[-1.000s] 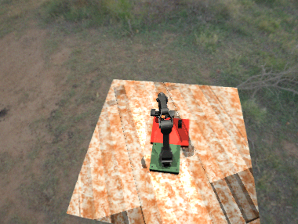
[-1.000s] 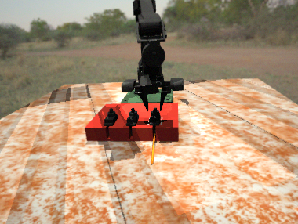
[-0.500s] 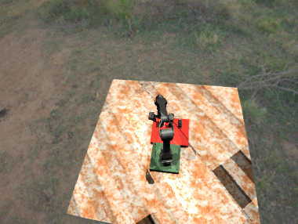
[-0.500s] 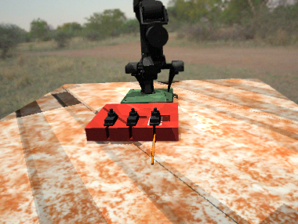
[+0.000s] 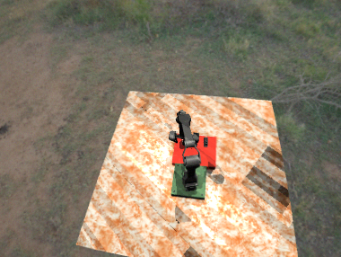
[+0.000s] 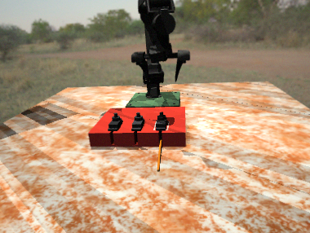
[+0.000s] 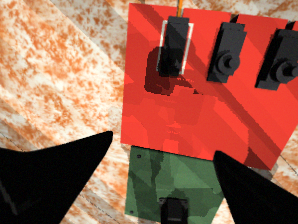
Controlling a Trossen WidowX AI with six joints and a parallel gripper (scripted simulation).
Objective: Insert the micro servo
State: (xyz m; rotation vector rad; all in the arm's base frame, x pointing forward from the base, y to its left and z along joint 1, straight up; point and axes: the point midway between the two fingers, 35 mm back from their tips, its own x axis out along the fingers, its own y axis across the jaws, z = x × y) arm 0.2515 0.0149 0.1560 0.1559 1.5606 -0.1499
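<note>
The loose micro servo (image 6: 161,123) (image 7: 176,42) stands upright in the white-outlined pocket of the red deck (image 5: 208,158) (image 6: 122,140) (image 7: 175,115), its shaft up in the exterior view. It looks about level with the neighbouring servos; whether both ears lie fully flat cannot be told. Its orange cable (image 6: 159,156) (image 7: 179,7) leaves at the deck's edge, in line with the notch, and runs down in front. Shadow hides the shaft in the wrist view. My gripper (image 6: 161,78) (image 7: 161,145) is wide open and empty, above and clear of the servo, towards the arm's base.
Two other black servos (image 6: 115,122) (image 6: 138,122) (image 7: 227,52) (image 7: 281,60) sit in the deck in a row beside the loose one. The green base plate (image 5: 177,190) (image 6: 173,98) (image 7: 142,185) under the arm adjoins the deck's rear edge.
</note>
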